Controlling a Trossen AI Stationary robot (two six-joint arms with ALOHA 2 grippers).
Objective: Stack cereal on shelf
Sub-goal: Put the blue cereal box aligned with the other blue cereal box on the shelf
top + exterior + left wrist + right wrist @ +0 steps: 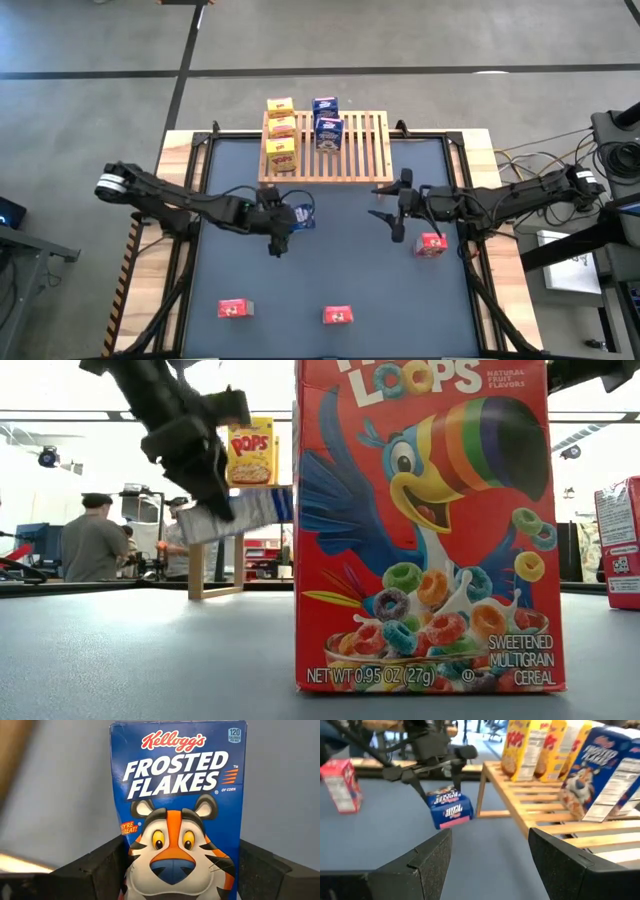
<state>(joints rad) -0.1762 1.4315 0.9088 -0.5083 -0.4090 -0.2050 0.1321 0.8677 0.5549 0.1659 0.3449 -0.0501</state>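
Note:
My left gripper (288,218) is shut on a blue Frosted Flakes box (177,795) over the dark tabletop, just near of the wooden slatted shelf (360,150). The shelf carries three yellow boxes (281,130) in a row on its left part and two blue boxes (328,122) beside them, all upright on the slats. My right gripper (384,203) hangs open to the right of the held box, with nothing between its fingers. Three red boxes stand on the table: one (431,244) near the right arm, two (235,308) (338,316) near the near edge. My left gripper pinches the blue box between its two fingers (95,870), on the two narrow sides at the lower end (175,875) of the printed front. It comes slanting down from the table's left. The box (245,510) is lifted clear of the table, sticking out past the fingers, slightly tilted.
A red Froot Loops box (430,530) stands close to the low camera and hides much of the table behind it. Bare dark tabletop (330,265) lies between the arms and the near red boxes. The right part of the shelf's slats (368,140) is bare. People show in the room beyond.

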